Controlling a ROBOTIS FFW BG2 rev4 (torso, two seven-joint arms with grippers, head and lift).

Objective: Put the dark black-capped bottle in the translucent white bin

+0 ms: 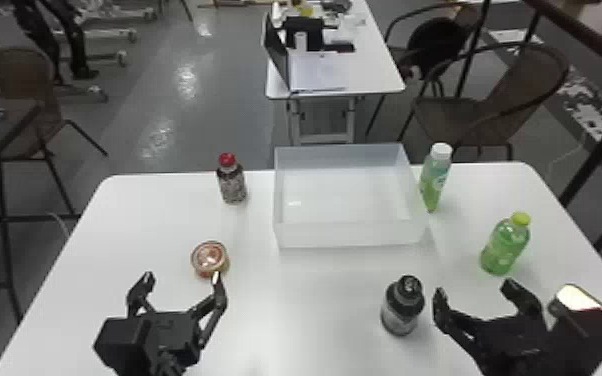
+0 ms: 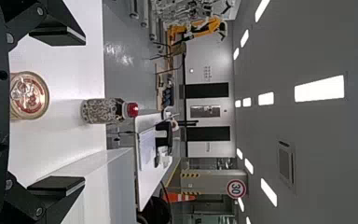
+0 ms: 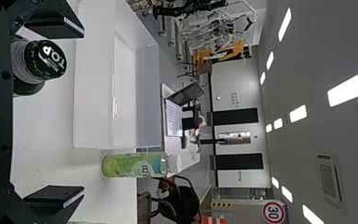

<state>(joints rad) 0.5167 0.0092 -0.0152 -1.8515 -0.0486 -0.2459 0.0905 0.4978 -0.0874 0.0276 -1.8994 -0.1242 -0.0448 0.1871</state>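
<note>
Just right of the dark black-capped bottle [image 1: 401, 311], upright on the white table [image 1: 315, 310], black right gripper [image 1: 473, 288] is spread; translucent white bin [image 1: 350, 235] beyond the bottle. Grasp's next: ease left, straddle, close!

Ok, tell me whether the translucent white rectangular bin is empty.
Empty: the bin shows a bare floor between its walls, and the dark black-capped bottle stands outside on the white table.

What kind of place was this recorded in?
Probably a robotics lab or test hall: an orange robot arm stands in the background, a round "30" sign and an orange-and-white cone show farther off, and long ceiling lights run overhead.
</note>
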